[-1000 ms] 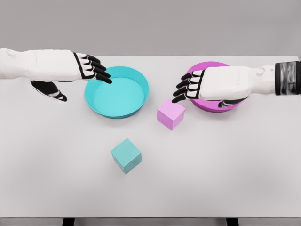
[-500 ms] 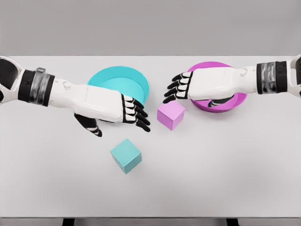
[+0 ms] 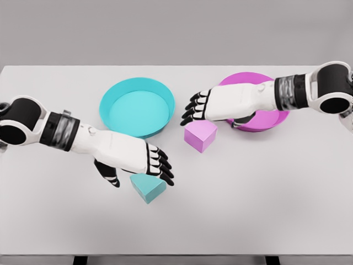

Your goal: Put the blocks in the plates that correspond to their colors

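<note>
2 blocks [image 3: 201,136], 2 plates [image 3: 137,107], 2 hands [image 3: 129,157]

The left hand [image 3: 144,163] moved onto the teal block [image 3: 149,188]; the right hand [image 3: 212,107] reached above the pink block [image 3: 200,134].

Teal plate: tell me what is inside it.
The teal plate shows only its bare teal floor, fully in view; nothing covers it. The teal block lies on the table, partly hidden under the left hand.

Two white arms w/ grey ribbed wrist bands, black joint sections. Left hand [image 3: 144,163] & right hand [image 3: 212,106]: white backs, black fingers w/ white segment plates.
</note>
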Controlling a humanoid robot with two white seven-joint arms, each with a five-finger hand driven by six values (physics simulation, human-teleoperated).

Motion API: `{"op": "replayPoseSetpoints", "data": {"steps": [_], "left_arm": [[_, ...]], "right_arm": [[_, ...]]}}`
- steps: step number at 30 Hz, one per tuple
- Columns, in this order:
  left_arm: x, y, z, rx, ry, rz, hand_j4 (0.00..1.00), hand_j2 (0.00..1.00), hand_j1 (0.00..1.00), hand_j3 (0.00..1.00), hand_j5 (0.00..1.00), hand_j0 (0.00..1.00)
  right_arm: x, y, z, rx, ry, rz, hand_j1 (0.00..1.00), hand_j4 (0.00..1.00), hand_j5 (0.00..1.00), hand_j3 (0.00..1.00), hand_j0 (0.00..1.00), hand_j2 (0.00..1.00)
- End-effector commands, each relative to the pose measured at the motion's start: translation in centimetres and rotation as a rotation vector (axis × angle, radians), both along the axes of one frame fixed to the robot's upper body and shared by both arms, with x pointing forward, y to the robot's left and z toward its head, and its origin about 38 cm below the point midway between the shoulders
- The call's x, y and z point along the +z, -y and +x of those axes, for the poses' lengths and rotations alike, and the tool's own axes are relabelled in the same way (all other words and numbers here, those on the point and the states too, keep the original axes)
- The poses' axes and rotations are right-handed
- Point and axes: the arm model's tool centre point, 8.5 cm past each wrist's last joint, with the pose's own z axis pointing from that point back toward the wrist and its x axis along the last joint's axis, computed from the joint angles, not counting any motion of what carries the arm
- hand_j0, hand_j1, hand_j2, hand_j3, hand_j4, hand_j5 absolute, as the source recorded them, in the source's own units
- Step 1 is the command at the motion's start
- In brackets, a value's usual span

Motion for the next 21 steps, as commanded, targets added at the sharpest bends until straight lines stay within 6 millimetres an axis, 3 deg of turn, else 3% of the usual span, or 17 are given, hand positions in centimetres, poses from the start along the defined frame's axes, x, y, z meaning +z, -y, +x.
{"op": "replayPoseSetpoints", "data": {"steps": [1, 12, 21], "left_arm": [[0.0, 0.2, 0.0, -0.003, 0.006, 0.001, 1.00, 1.00, 1.00, 1.00, 1.00, 1.00], [-0.7, 1.8, -0.2, -0.043, 0.017, 0.001, 1.00, 1.00, 1.00, 1.00, 1.00, 1.00], [-1.3, 1.7, 0.2, -0.024, 0.004, -0.004, 1.00, 1.00, 1.00, 1.00, 1.00, 1.00]], "right_arm": [[-0.5, -0.1, 0.3, -0.010, -0.014, -0.003, 1.00, 1.00, 1.00, 1.00, 1.00, 1.00], [-2.3, -1.3, 1.3, -0.010, -0.034, -0.042, 1.00, 1.00, 1.00, 1.00, 1.00, 1.00], [-3.1, -2.6, 1.8, 0.001, -0.034, -0.058, 1.00, 1.00, 1.00, 1.00, 1.00, 1.00]]}}
